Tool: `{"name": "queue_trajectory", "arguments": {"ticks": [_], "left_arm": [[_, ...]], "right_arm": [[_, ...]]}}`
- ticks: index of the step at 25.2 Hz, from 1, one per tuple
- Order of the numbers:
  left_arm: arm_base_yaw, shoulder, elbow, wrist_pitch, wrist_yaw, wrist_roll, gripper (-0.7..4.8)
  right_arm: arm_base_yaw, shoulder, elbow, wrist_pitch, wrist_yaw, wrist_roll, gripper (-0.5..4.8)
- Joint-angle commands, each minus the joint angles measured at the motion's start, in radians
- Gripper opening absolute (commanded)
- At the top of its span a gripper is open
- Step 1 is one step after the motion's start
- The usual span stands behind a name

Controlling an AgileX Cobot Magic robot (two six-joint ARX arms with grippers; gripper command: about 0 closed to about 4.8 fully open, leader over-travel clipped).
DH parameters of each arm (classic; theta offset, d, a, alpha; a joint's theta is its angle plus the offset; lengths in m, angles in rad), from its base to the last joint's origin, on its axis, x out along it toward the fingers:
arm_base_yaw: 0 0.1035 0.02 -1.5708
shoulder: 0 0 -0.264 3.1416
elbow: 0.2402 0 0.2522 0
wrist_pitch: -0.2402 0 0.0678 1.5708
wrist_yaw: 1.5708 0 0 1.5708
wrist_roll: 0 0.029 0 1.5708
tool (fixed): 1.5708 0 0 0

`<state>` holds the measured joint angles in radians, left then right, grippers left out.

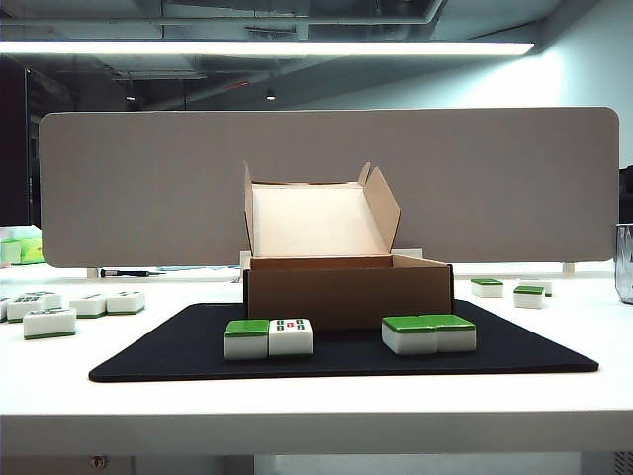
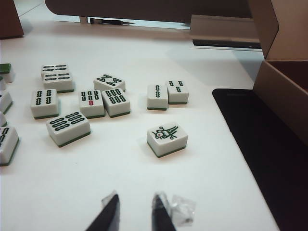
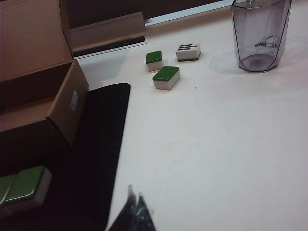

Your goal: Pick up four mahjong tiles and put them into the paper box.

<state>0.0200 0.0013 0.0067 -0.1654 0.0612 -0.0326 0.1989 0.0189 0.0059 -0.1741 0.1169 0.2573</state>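
L gripper (image 2: 134,211) hovers low over bare white bench (image 2: 120,173), jaws a narrow gap apart, holding nothing. R gripper (image 3: 136,211) hangs over the bench just beside the black mat (image 3: 96,144), jaws pressed tip to tip, empty. Neither arm shows in the exterior view.

There, the paper box (image 1: 346,292) sits at mat centre, lid up at 12 o'clock. The 4 mahjong tiles (image 1: 268,337) lie on the mat in front of it in 2 touching pairs: 1 pair at 7 o'clock of the box, 1 green-back, 1 face-up w/ red & green marks; the other pair at 5 o'clock, both green-back.

Loose tiles (image 2: 72,103) are scattered on the bench at 9 o'clock. 3 spare tiles (image 3: 166,77) & a clear cup (image 3: 260,36) stand at 3 o'clock.
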Motion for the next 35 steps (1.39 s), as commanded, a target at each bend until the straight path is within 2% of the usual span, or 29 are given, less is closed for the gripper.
{"name": "queue_trajectory", "arguments": {"ticks": [1,12,22,25,29,35], "left_arm": [[0.000,0.000,-0.001,0.003,0.003,-0.005,0.83],[-0.001,0.000,-0.001,-0.015,0.003,-0.005,0.83],[0.000,0.000,-0.001,-0.015,0.003,-0.005,0.83],[0.000,0.000,-0.001,-0.015,0.003,-0.006,0.83],[0.000,0.000,-0.001,-0.015,0.003,-0.006,0.83],[0.000,0.000,-0.001,-0.014,0.004,-0.006,0.83]], "right_arm": [[-0.001,0.000,0.000,0.008,0.046,-0.054,-0.01],[-0.001,0.000,0.005,0.019,0.046,-0.055,-0.01],[-0.001,0.000,0.127,0.010,0.046,-0.048,-0.02],[-0.001,0.000,0.195,-0.064,0.045,-0.048,-0.02],[0.000,0.000,0.327,-0.240,0.026,-0.048,-0.01],[0.000,0.001,0.536,-0.426,-0.095,-0.048,-0.02]]}}
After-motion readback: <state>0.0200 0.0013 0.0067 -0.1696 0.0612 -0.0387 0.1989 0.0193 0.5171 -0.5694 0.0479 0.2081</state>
